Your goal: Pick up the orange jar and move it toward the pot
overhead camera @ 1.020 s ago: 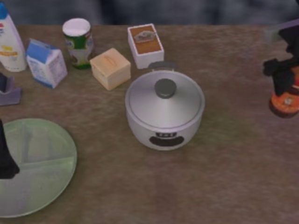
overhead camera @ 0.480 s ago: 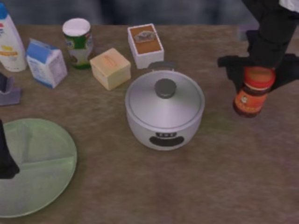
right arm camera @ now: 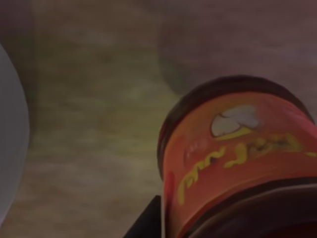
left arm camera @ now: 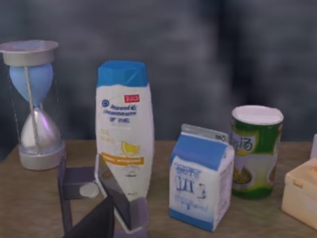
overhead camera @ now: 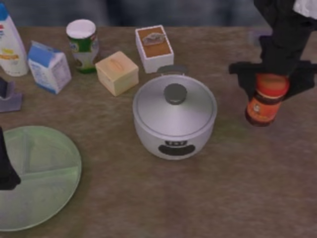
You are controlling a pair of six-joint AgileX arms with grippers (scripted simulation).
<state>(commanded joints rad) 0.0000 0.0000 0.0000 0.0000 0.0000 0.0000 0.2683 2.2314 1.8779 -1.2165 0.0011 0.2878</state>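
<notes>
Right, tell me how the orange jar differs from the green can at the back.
The orange jar has a red-orange lid and orange label; the green can has a white lid and green label. The jar is held in the right gripper, right of the pot; the can stands on the table at the back left, untouched. The jar looks tilted; the can stands upright. Both are small and round.
</notes>
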